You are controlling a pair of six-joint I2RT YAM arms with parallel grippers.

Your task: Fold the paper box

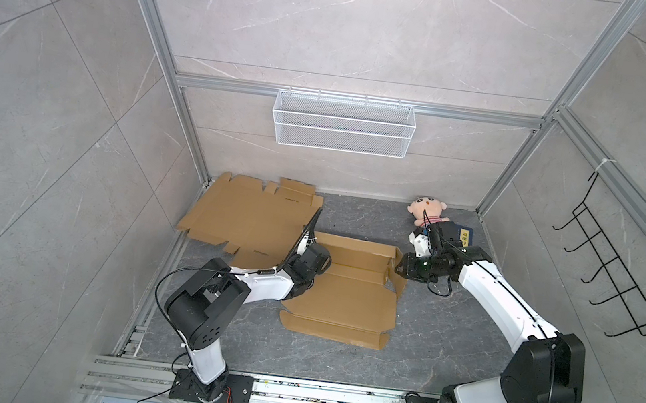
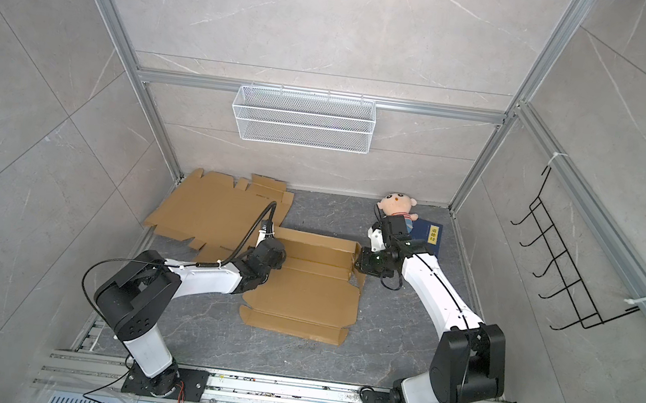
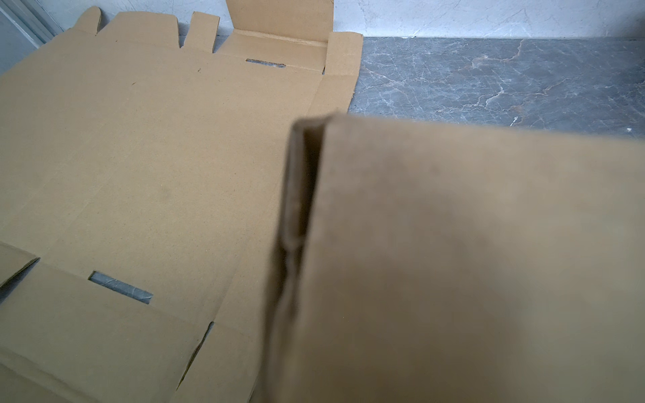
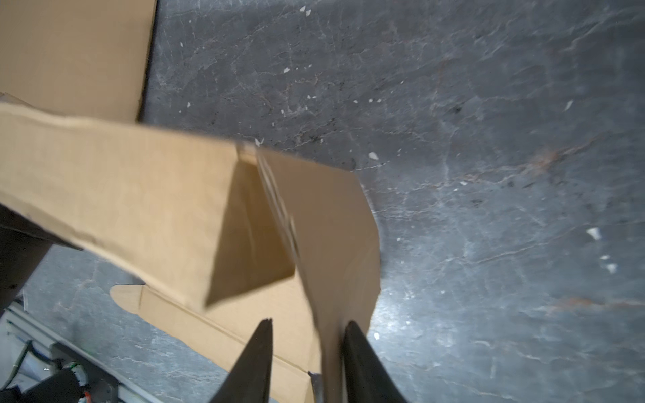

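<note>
Grey marbled panels in an aluminium frame close in a dark veined worktop point(image 1: 335, 359), with a white wire basket point(image 1: 343, 123) hung on the back wall and a black wire rack point(image 1: 613, 280) on the right one. In both top views we see the paper box point(image 1: 343, 297) point(image 2: 306, 292) lying near the middle of the worktop, partly folded, with its far long wall raised. A second cardboard blank point(image 1: 244, 214) lies flat at the back left, partly under it.

The right gripper point(image 1: 399, 268) point(image 4: 309, 321) sits at the box's far right corner. In the right wrist view its jaws stand apart, with the corner flap passing between them, close against one finger.

The left gripper point(image 1: 311, 262) is over the box's far left end, hidden beneath its own wrist. Its jaws are closed, but we cannot tell whether they pinch cardboard; the left wrist view shows only a blurred doubled wall close up.

A plush doll point(image 1: 425, 211) and a blue book point(image 1: 463, 235) lie at the back right.
</note>
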